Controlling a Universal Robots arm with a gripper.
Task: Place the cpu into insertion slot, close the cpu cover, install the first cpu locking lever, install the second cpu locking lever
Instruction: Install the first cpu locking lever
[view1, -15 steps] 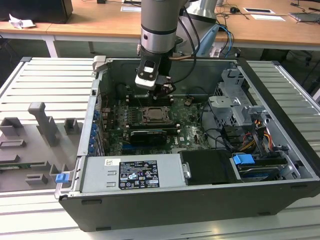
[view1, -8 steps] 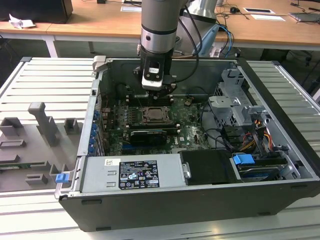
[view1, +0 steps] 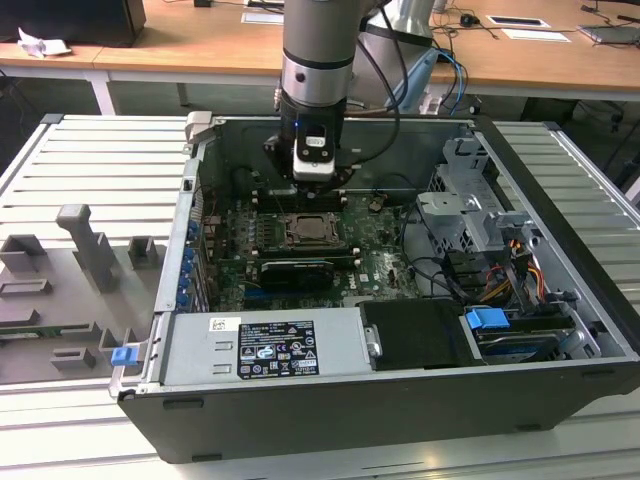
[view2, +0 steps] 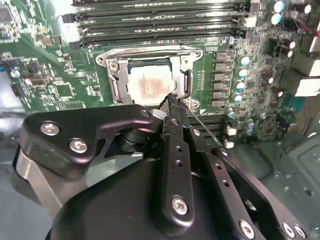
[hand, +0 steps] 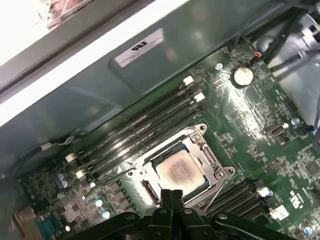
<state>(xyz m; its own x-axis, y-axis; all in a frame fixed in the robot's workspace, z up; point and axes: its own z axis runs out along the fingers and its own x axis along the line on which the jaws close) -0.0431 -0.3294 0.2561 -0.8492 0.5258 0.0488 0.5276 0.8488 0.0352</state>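
Observation:
The cpu (view2: 146, 86) (hand: 180, 170), a pale silver square chip, lies in the insertion slot (hand: 220, 173) on the green motherboard. The cpu cover (view2: 181, 64) (hand: 161, 154), a silvery frame with a window, lies flat around the chip. My gripper (view2: 171, 100) (hand: 175, 194) is shut, its black fingertips together just above the socket's edge. A thin wire locking lever (view2: 202, 125) runs out from beside the tips; I cannot tell whether they touch it. In the exterior view the gripper (view1: 313, 188) hangs over the socket (view1: 305, 230) inside the open computer case.
Long black memory slots (view2: 165, 20) (hand: 140, 127) flank the socket. A coin battery (hand: 243, 76) sits nearby. A black graphics card (view1: 295, 272), the power supply (view1: 270, 345), a drive cage (view1: 460, 215) and cables (view1: 520, 270) crowd the case. Grey fixtures (view1: 90, 250) stand at the exterior view's left.

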